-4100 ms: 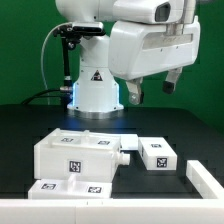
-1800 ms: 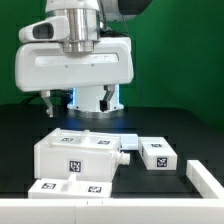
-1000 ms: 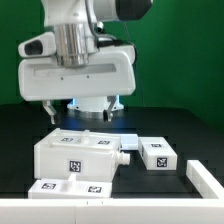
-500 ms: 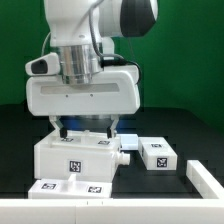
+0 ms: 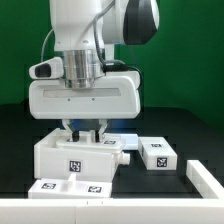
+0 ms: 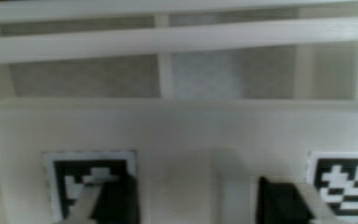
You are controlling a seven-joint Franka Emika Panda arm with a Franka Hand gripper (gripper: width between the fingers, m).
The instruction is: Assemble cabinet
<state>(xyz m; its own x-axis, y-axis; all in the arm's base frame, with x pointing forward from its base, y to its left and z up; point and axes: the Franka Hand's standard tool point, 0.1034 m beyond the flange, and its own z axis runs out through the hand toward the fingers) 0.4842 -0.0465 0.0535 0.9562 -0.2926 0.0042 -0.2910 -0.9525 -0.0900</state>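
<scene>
Cabinet box point(image 5: 75, 155), on table point(image 5: 190, 125), my gripper point(image 5: 85, 133) astride the handle on its top, jaws clamped or not I cannot tell; hazard: shallow bite lets box tilt onto small block point(image 5: 158, 154) just beside it.

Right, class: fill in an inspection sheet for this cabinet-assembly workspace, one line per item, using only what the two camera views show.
Surface: black table, bare around the parts.
Job's things: compartmented box upright; small block apart from it, on the exterior view's right; flat panels lying in front.
Clutter: nothing seen.
End effector: down at the box's top; part open; whether still closing cannot be told.
Cables: dark cable beside the arm.
Surroundings: green backdrop; side bar of the white frame at the exterior view's right edge.
</scene>
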